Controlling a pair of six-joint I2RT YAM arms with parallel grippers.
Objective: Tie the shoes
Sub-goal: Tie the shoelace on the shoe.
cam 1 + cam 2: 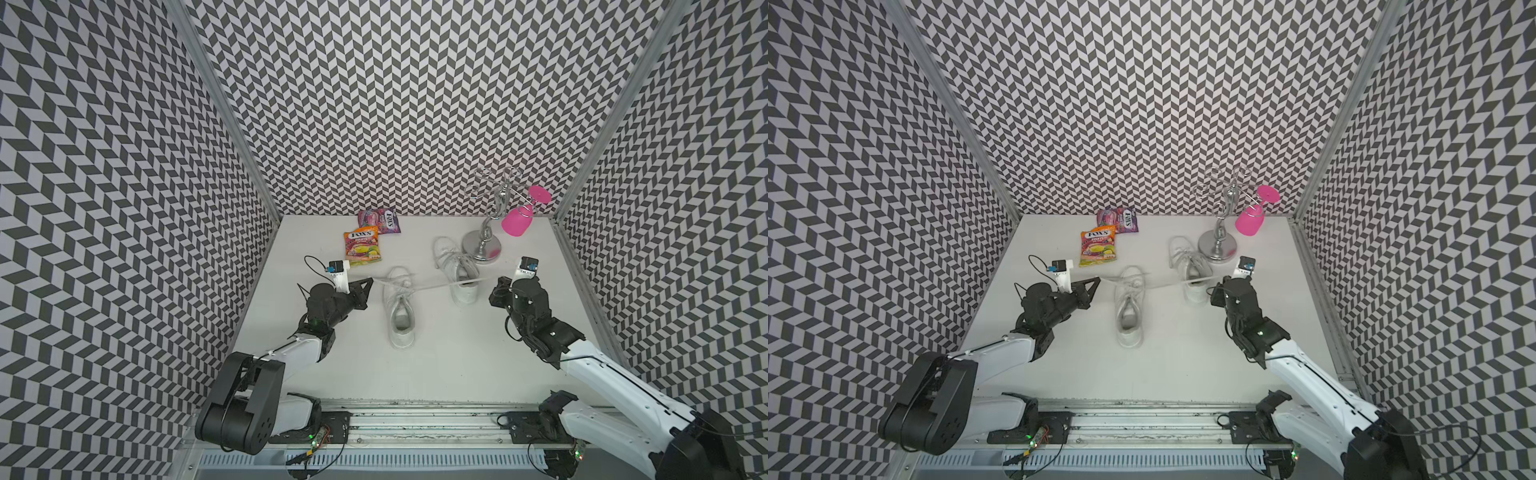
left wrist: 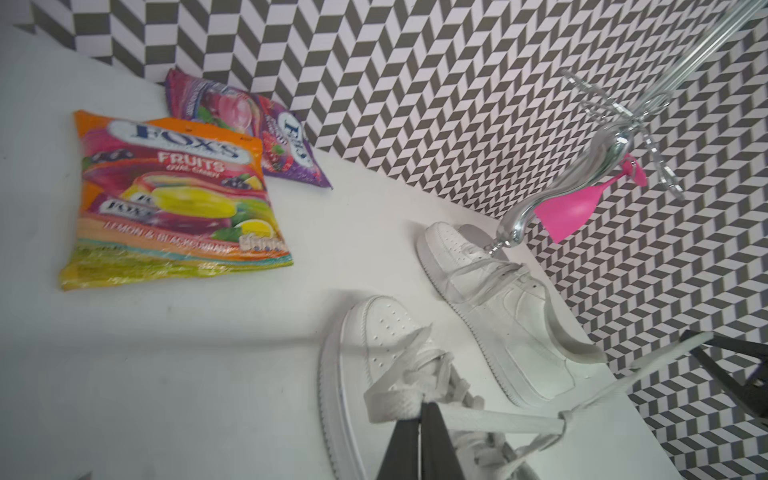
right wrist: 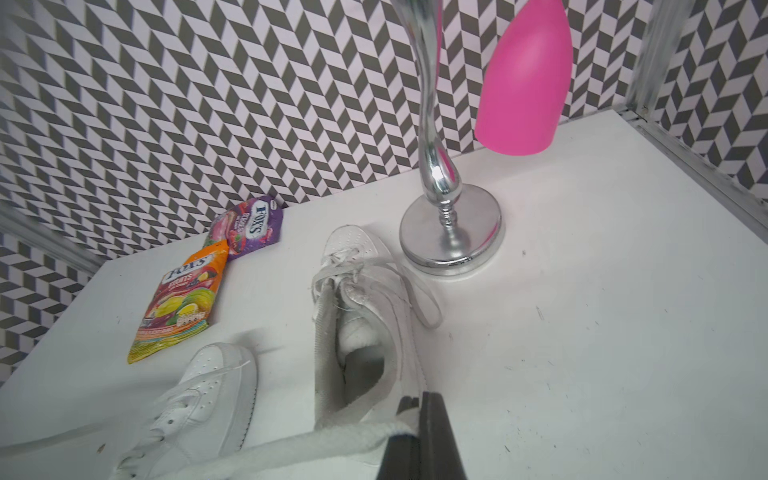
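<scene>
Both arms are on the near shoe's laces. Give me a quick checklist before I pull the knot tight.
1. Left gripper shut on a lace: ok.
2. Right gripper shut on the lace: ok.
3. Lace taut between the grippers: ok.
4. Lace clear of the far shoe: not ok, it crosses over it.
5. Knot formed on the near shoe: cannot tell.
6. Silver stand clear of the right arm: ok, but close.

Lab test cell: chevron-patterned walls (image 1: 395,104), aluminium frame, white table (image 1: 457,353).
</scene>
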